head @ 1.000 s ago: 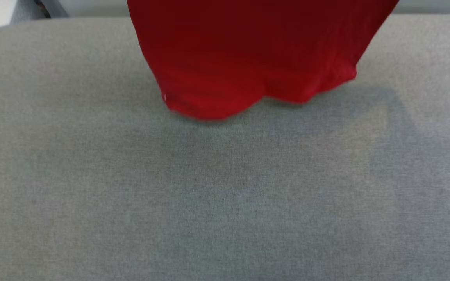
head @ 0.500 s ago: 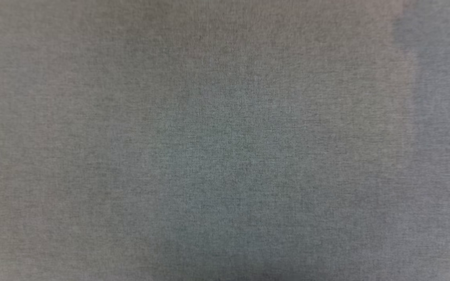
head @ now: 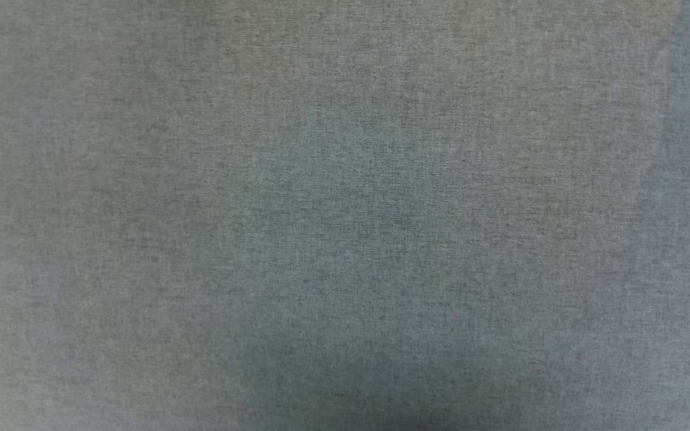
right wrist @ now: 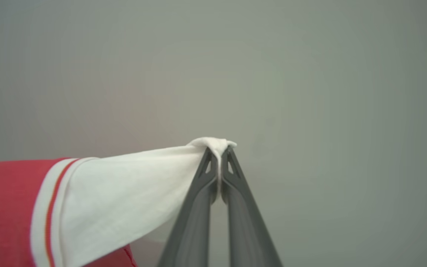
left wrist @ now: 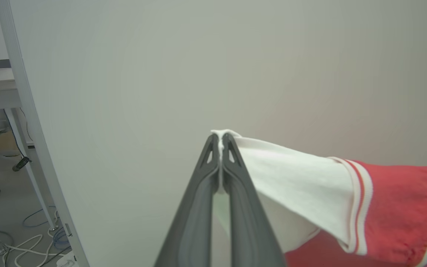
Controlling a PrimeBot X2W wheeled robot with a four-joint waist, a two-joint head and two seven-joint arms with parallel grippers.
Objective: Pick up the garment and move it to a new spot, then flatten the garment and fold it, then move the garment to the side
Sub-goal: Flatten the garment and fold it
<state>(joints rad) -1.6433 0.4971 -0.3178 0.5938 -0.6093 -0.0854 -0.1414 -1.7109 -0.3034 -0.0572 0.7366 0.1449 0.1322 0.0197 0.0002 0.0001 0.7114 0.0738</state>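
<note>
Left wrist view: left gripper (left wrist: 220, 140) pinching white sleeve tip (left wrist: 235, 142) of red soft-fabric jersey garment (left wrist: 395, 207) with striped trim. Right wrist view: right gripper (right wrist: 219, 151) clamped on opposite sleeve (right wrist: 132, 193). Garment hangs stretched between both; likely spread for laying flat on grey woven surface (head: 345, 215).

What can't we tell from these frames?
- Body and hem of the garment: cut off by both wrist views' edges.
- Sleeve cloth pinched in the left gripper and right gripper: hidden between shut jaws.
- Grey surface edges: beyond the head view's frame.
- Whether the hem clears that surface: cannot tell.
</note>
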